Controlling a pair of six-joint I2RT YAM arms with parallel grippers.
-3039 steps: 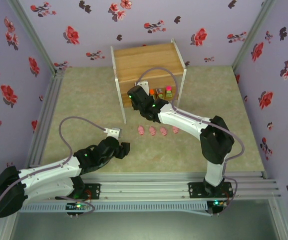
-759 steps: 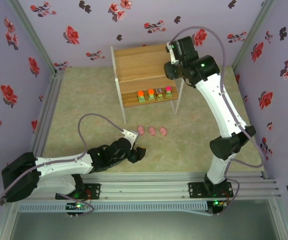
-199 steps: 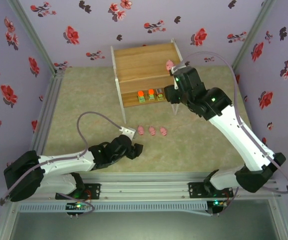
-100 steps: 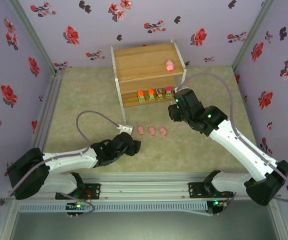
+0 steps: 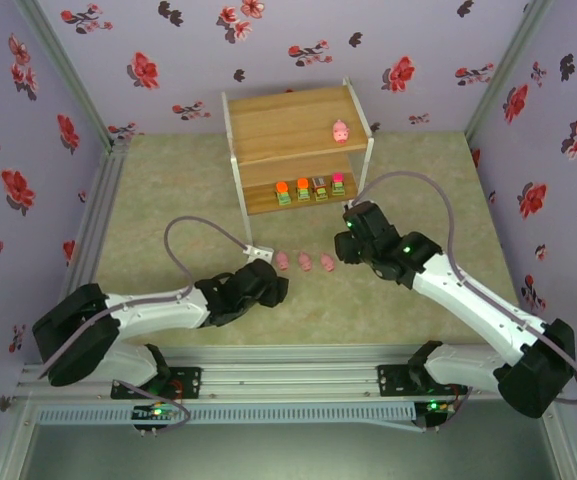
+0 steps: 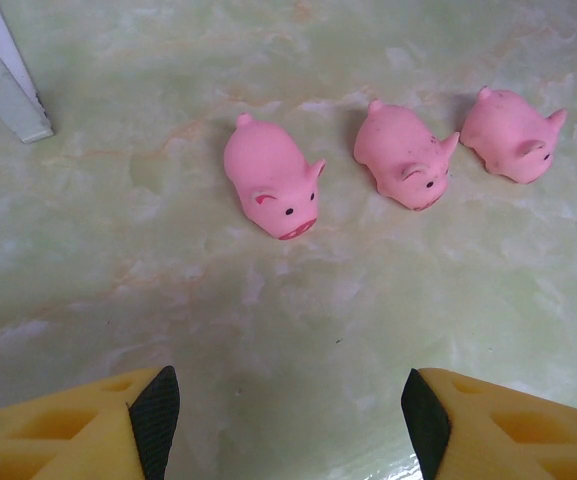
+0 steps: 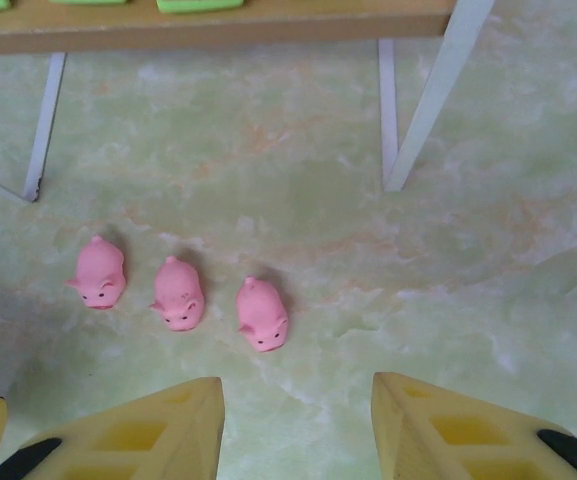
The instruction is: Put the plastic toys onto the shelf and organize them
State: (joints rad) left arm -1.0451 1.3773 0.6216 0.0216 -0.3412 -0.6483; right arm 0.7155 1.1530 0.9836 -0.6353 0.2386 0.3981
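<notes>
1. The shelf stands at the far middle of the counter.
2. One pig lies on the shelf's top board, near the right edge.
3. Four blocks sit in a row on the lower board. The two on the left have orange tops, the next is grey, and the rightmost is magenta.
4. Three pigs lie side by side on the counter just in front of the shelf, apart from one another.
5. The left tool hangs low on the near side of that row. Its fingers are spread wide with nothing between them, and the leftmost of the three is closest to it.
6. The right tool hangs over the counter by the right end of the row. Its fingers are also wide apart and empty, and it touches no toy.
7. In the right wrist view, all three snouts point toward the tool.
</notes>
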